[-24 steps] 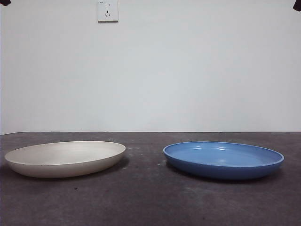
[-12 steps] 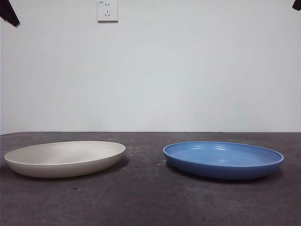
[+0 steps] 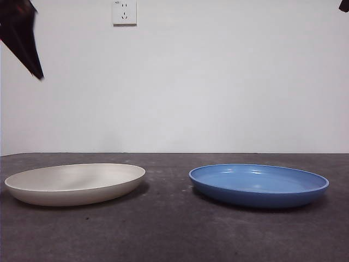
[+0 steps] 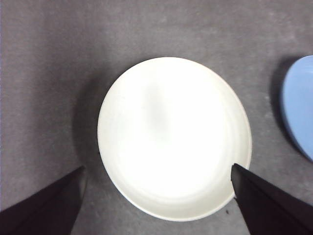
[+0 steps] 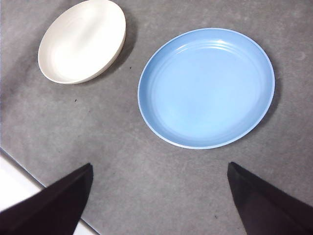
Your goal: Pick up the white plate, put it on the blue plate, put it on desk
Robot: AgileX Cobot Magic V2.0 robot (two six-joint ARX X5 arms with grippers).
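The white plate [image 3: 75,183] lies flat on the desk [image 3: 174,229] at the left, and the blue plate [image 3: 259,184] lies to its right, a gap between them. My left gripper [image 4: 156,171] hangs open high above the white plate [image 4: 173,137], its jaws spread much less wide than the plate; in the front view it shows as a dark tip [image 3: 22,35] at the top left. My right gripper [image 5: 159,169] is open well above the desk near the blue plate [image 5: 206,87], and shows only as a black tip [image 3: 344,5] at the top right. The white plate [image 5: 82,40] also appears in the right wrist view.
A white wall with a socket [image 3: 125,12] stands behind the desk. The desk's edge [image 5: 19,166] runs close to my right gripper in the right wrist view.
The left arm has come down into the front view at the top left, its dark tip growing larger. Both plates and the right arm have not moved.
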